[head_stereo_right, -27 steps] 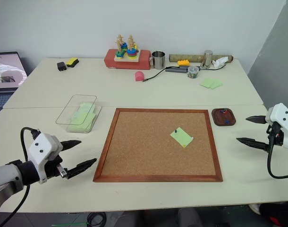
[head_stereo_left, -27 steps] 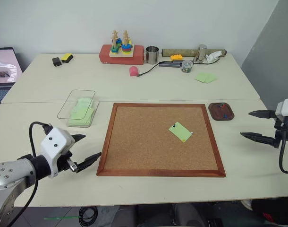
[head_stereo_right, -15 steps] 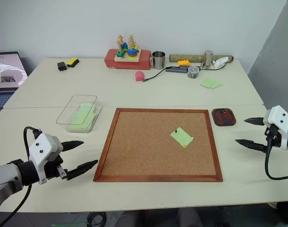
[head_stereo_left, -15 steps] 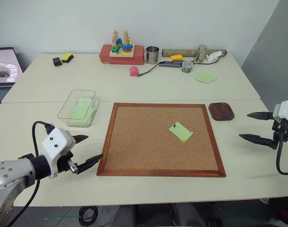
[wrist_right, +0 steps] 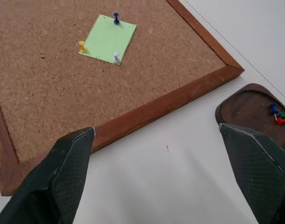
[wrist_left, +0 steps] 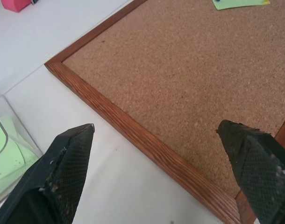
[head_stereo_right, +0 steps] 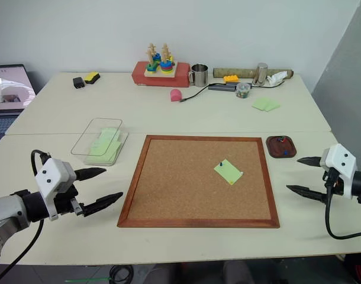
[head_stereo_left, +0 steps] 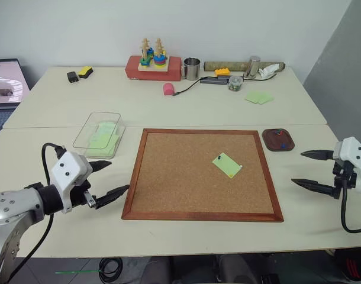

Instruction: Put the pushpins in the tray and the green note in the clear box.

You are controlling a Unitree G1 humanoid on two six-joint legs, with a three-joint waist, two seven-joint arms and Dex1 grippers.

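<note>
- The thin light-green sticky note [head_stereo_left: 226, 165] lies flat on the right half of the wood-framed cork board [head_stereo_left: 168, 177], tilted, same spot as a moment ago.
- Three tiny plastic-headed pushpins hold it: a blue one [wrist_right: 116, 17], a yellow one [wrist_right: 81, 46] and a white one [wrist_right: 116, 57], each at an edge of the note.
- The small dark reddish-brown tray [head_stereo_left: 278, 139] sits on the pale counter [head_stereo_left: 186, 109] just off the board's far right corner, with blue, green and red pins [wrist_right: 279, 115] already inside.
- The transparent rectangular plastic box [head_stereo_left: 99, 135] rests left of the board with green notes in it, its top open, unmoved.
- The right claw [head_stereo_left: 310, 170] hangs right of the board, near the tray, black fingers spread wide and empty; since the earlier frames it has come down and slid in toward the board.
- The left claw [head_stereo_left: 112, 177] hovers just off the board's near left corner, fingers wide apart, nothing held; it has edged slightly up toward the box.
</note>
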